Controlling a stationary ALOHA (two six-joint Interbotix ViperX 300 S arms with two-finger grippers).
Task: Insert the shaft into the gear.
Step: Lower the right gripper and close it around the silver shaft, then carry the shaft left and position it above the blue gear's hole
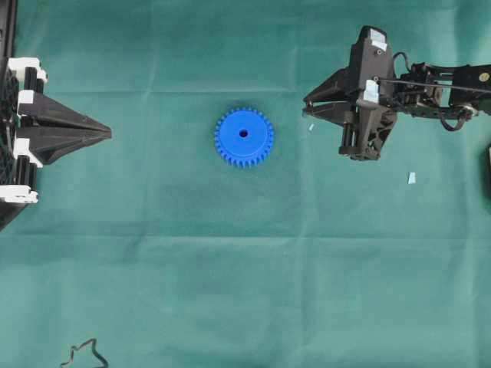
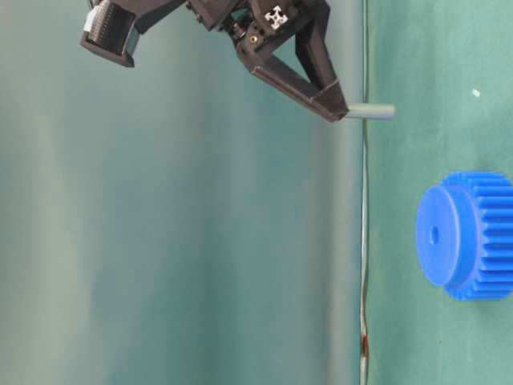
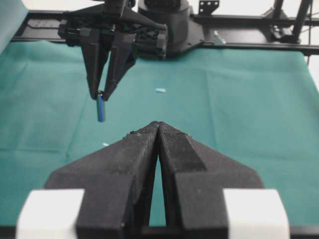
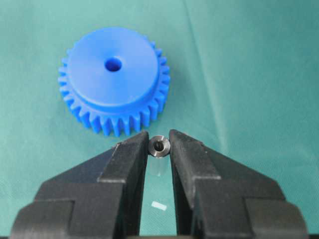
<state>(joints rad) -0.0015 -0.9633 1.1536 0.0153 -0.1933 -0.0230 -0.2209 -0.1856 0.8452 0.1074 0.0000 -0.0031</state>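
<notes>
Right gripper (image 4: 159, 146) pinches short silvery-grey metal shaft (image 4: 159, 146) between black fingertips, above green cloth (image 1: 245, 291), pin hanging down from tips, clear of cloth. Bright blue plastic toothed gear (image 1: 244, 136) lies flat mid-table, hub and dark centre hole up, well apart from shaft. Left gripper (image 1: 106, 132) at left edge, fingers pressed together, holding nothing. Small pale scraps (image 1: 412, 178) on cloth near right arm.
</notes>
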